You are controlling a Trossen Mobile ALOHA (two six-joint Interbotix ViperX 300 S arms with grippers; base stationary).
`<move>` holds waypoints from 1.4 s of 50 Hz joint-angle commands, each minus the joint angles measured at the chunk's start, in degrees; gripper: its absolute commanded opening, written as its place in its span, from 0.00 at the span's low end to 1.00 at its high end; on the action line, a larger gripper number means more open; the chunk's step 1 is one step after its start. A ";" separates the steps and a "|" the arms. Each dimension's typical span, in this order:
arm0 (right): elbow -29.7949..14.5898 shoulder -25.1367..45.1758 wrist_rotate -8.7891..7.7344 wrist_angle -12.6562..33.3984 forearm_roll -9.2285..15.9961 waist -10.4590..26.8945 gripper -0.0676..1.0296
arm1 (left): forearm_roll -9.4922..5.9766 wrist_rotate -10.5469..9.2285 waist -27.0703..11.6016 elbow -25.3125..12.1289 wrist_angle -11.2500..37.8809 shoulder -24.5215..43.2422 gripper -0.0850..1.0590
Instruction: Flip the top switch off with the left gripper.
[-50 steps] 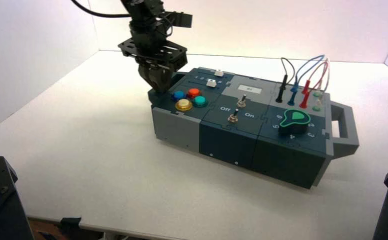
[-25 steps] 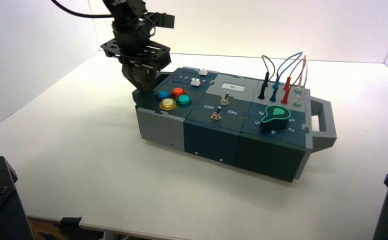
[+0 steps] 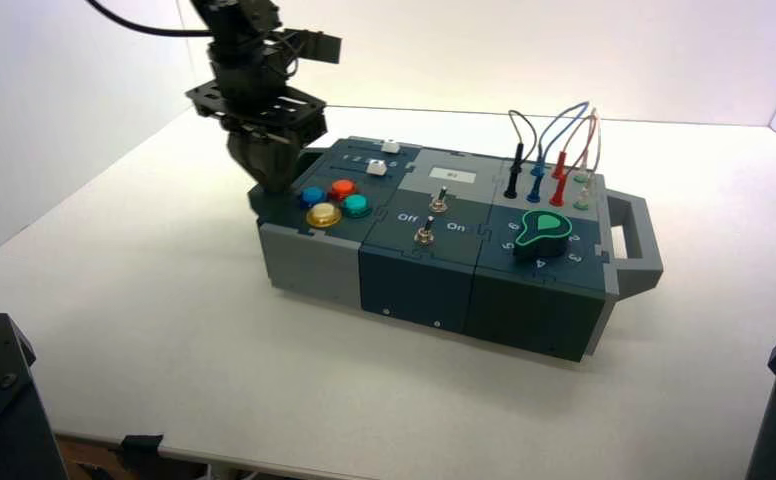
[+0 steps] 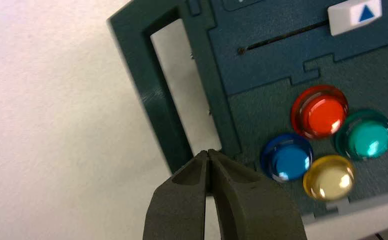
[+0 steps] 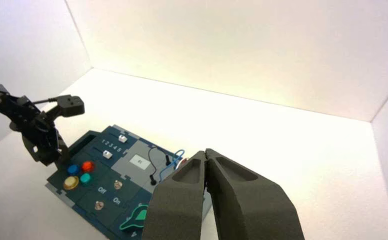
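Left gripper (image 4: 208, 153) is closed, empty, at the box's handle (image 4: 158, 95); top switch (image 3: 441, 199) lies well beyond the buttons (image 3: 332, 201). A lateral approach above them is advised.

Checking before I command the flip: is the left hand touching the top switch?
Apart. In the high view the left hand sits at the box's left handle, beyond the coloured buttons, well clear of the top switch.
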 commanded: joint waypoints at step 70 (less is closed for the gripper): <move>7.73 31.64 0.09 -4.48 20.21 -0.18 0.04 | -1.14 -1.67 -8.61 -7.82 1.76 -13.18 0.05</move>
